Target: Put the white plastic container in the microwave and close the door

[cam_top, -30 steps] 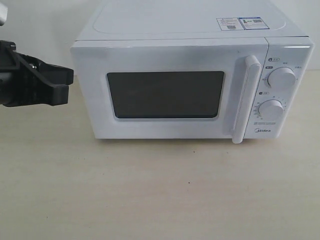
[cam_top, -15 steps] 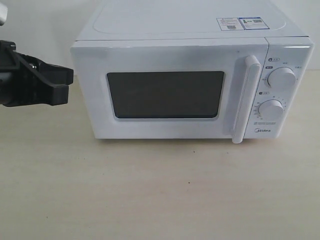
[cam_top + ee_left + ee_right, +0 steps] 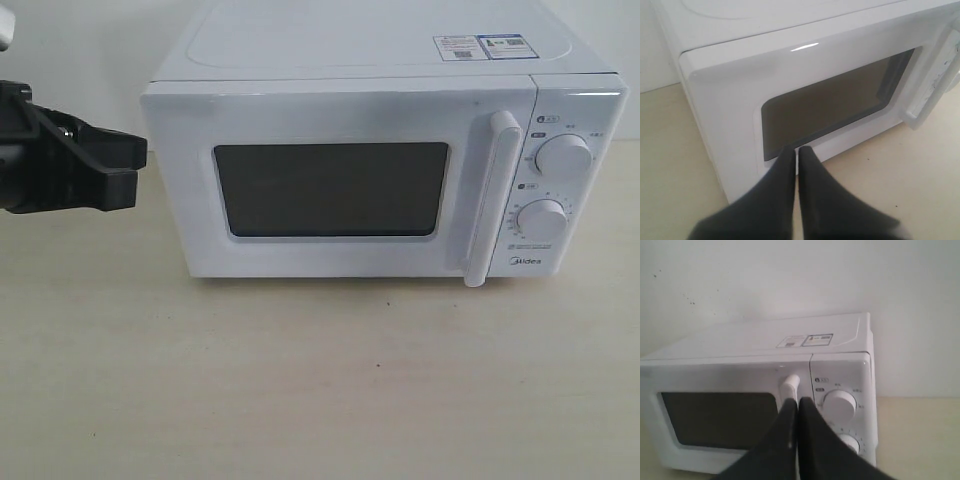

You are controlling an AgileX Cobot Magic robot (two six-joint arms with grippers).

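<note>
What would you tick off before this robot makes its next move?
1. The door of the microwave shut flush: ok.
2. The white plastic container in sight: not ok, no view shows it.
3. Container behind the dark window: cannot tell.
4. The left end effector closed and empty: ok.
5. The right end effector closed and empty: ok.
6. The handle unobstructed: ok.

A pale beige worktop [image 3: 300,390] with a faint wood grain carries the white microwave [image 3: 385,120], which stands upright on its base with its door [image 3: 330,190] shut. A broad stretch of worktop lies in front of the microwave, marked by two tiny dark specks [image 3: 378,365]. Narrower strips show on either side of the microwave.
</note>
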